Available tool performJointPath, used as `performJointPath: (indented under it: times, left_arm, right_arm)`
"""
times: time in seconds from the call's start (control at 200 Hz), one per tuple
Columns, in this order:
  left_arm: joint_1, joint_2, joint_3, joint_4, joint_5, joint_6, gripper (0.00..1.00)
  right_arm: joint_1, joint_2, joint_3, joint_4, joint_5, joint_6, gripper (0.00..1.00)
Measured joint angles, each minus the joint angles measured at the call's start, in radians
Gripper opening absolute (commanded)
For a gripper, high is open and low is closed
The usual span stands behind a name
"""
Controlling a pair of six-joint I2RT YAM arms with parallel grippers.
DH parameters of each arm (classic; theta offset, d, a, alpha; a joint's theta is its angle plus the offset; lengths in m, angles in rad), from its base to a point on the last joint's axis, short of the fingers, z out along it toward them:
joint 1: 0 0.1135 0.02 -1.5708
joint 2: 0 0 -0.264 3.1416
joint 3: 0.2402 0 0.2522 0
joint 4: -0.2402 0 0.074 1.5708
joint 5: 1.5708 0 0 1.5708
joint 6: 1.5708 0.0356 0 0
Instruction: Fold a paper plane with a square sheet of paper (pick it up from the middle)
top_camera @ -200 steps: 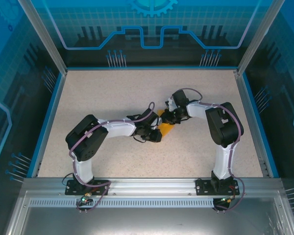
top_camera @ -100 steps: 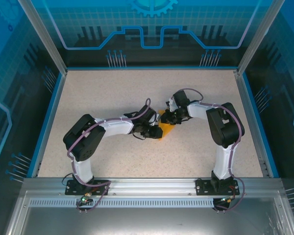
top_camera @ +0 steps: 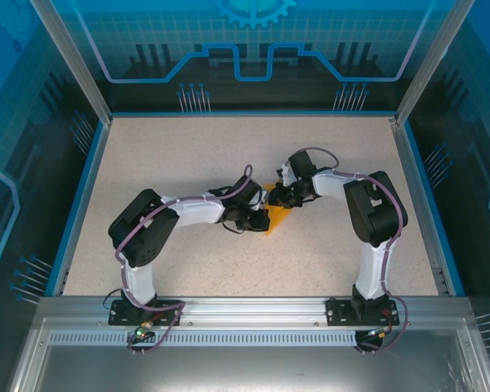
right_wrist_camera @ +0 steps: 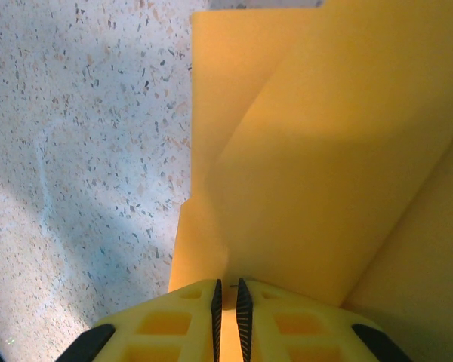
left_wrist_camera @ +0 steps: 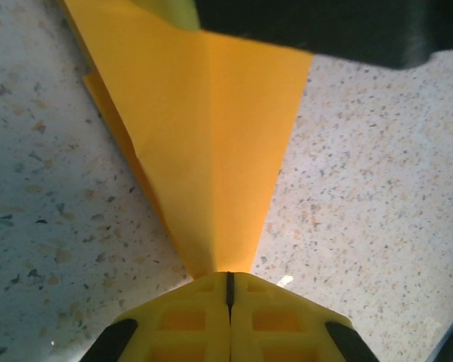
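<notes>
Top camera: high at near edge, facing down. Wrist cameras: very close. All share paper (top_camera: pixel 275 218).

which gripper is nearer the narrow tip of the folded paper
Left. The left gripper is shut right on the narrow tip of the paper plane; the right gripper is part open over its wider far end.

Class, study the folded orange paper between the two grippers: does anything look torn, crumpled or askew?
Nothing stands out. The folded paper shows clean creases and no tears, pinched by the left gripper with the right gripper part open over it.
</notes>
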Motion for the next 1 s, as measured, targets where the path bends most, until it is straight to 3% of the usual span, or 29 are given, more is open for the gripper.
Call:
performJointPath:
  times: [0.47, 1.0]
  left_arm:
    - [0.002, -0.043, 0.000, 0.000, -0.027, 0.000, 0.25]
    - [0.013, 0.006, 0.032, 0.000, -0.051, 0.001, 0.23]
  right_arm:
    - [0.000, 0.000, -0.002, 0.001, 0.000, -0.003, 0.18]
    - [-0.002, 0.000, -0.004, 0.004, -0.003, -0.007, 0.17]
